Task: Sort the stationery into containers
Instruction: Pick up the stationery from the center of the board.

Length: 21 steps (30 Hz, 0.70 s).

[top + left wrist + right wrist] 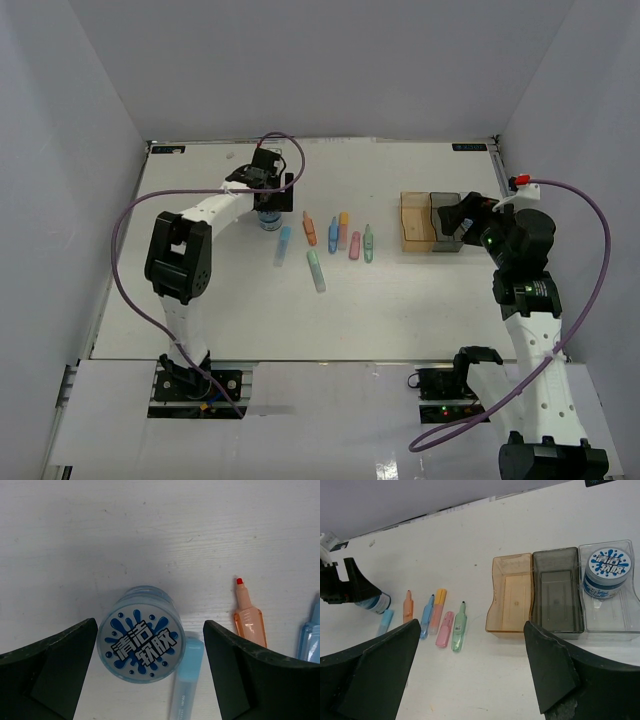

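The left jaws stand wide, one on each side of a round blue-and-white tub (141, 636) that sits upright on the bench (150, 525); they are not clamped on it. Just beside the tub lies a light blue stick (186, 680), and further out an orange marker (248, 617). The right jaws are also wide and hold nothing, facing the amber bin (511, 560), grey bin (555, 555) and clear bin (626, 622). The second tub (609, 572) sits in the clear one.
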{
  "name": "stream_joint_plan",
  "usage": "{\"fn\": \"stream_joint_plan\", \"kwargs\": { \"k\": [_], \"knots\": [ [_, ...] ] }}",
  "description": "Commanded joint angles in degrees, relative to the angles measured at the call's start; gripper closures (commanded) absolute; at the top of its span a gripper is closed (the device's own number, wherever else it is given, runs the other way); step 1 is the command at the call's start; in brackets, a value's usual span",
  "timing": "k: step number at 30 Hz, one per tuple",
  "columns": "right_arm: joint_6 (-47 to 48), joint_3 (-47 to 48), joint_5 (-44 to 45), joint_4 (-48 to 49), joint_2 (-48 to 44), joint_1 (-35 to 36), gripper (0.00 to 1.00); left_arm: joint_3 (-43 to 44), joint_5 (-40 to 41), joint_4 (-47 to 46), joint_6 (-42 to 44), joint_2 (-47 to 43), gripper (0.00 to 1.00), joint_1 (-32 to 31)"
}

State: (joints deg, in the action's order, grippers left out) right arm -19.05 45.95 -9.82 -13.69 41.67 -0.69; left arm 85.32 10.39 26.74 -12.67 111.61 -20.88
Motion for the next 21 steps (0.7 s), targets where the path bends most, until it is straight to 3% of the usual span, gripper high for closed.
{"fn": "stream_joint_plan", "kwargs": {
  "k": [1,6,13,18,21],
  "knots": [
    [0.77,-0.07,-1.34,1.48,-0.89,0.42,0.10,2.13,2.61,1.56,-0.08,1.15,0.02,0.14],
    [0.94,-0.43,-1.60,1.30,-1.33,0.51,0.10,2.40,2.97,2.52,-0.69,1.94,0.04,0.14],
    [1.56,-0.60,-1.78,1.04,-1.85,0.60,0.10,2.40,0.60,3.32,-0.61,-1.04,0.40,-0.03],
    [2.52,-0.34,-1.51,0.51,-2.56,0.60,0.10,2.92,-1.42,6.65,-0.34,-5.78,0.52,-2.22],
    [2.61,-0.95,-0.81,0.95,-3.43,2.62,0.10,3.10,-0.82,9.55,-0.17,-9.04,0.54,-8.01]
  ]
}}
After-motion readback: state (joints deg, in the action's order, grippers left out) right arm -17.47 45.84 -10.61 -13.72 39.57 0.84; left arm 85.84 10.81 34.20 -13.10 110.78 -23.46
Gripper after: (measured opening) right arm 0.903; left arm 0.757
